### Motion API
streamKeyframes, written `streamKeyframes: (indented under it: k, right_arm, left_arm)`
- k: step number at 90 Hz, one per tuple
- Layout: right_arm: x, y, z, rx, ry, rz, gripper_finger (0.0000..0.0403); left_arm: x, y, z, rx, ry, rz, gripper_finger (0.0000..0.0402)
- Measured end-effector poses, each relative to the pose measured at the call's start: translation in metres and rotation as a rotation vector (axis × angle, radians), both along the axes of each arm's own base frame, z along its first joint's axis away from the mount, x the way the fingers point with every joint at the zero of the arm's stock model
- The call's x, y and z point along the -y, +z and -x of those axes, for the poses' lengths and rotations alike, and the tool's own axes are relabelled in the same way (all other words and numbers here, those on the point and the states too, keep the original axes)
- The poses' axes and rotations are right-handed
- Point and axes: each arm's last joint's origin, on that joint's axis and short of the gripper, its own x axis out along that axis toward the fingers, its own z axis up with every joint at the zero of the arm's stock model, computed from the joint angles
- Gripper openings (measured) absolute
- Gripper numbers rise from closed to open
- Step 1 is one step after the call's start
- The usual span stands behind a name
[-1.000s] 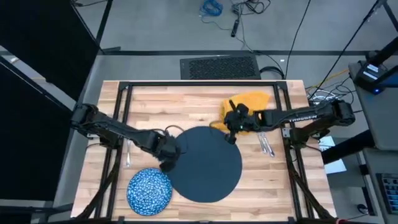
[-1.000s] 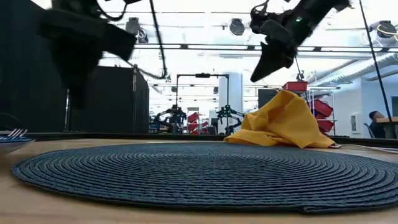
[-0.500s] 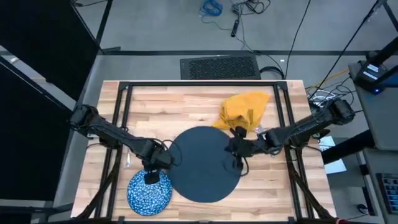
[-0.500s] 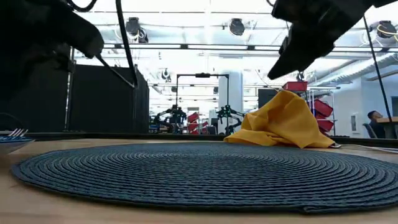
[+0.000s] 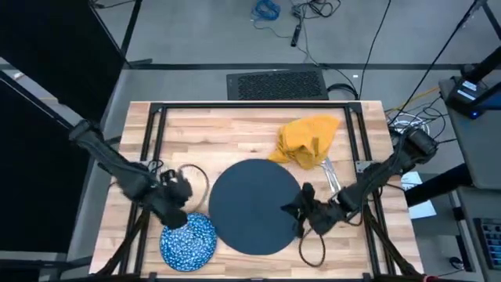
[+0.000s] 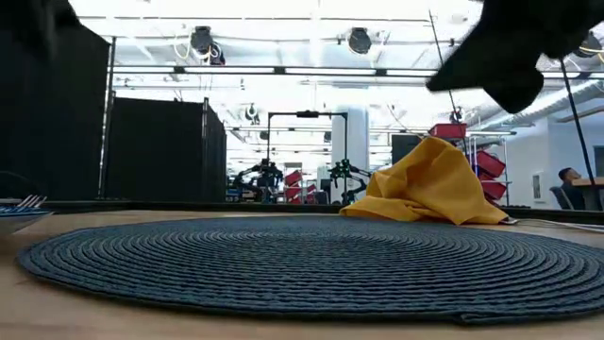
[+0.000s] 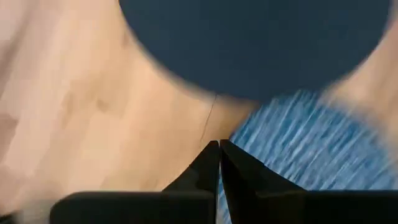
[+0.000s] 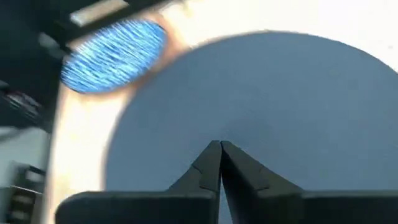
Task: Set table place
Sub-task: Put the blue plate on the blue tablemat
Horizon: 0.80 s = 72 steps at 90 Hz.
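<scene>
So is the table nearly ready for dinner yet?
Not nearly. The big dark blue-grey round mat lies in the middle. The left gripper, shut, hovers by the speckled blue dish; the right gripper is shut too. The crumpled yellow napkin and silver cutlery still need placing.

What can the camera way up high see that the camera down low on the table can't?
Only the high view shows both grippers, left and right, and the whole table. Only the low view shows the room behind, with red bins. Both show the dark round mat and the yellow napkin.
</scene>
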Motion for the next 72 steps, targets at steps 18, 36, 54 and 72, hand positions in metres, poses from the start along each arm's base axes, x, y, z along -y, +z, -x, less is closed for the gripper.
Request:
streamKeyframes:
  k: [18, 36, 54, 72]
  right_arm:
    - [-0.015, -0.009, -0.01, 0.091, 0.024, -0.059, 0.0]
    - [-0.022, -0.032, -0.023, 0.118, 0.016, -0.091, 0.0]
    - [-0.024, -0.044, -0.033, 0.148, 0.046, -0.137, 0.0]
    - [-0.026, -0.043, -0.044, 0.15, 0.116, -0.142, 0.0]
  left_arm:
    - [0.0, -0.027, 0.034, 0.052, 0.159, 0.145, 0.0]
    - [-0.008, -0.07, 0.054, -0.164, 0.306, 0.164, 0.0]
    - [-0.01, -0.089, 0.061, -0.343, 0.299, 0.203, 0.0]
    - [-0.001, -0.088, 0.056, -0.311, 0.128, 0.246, 0.0]
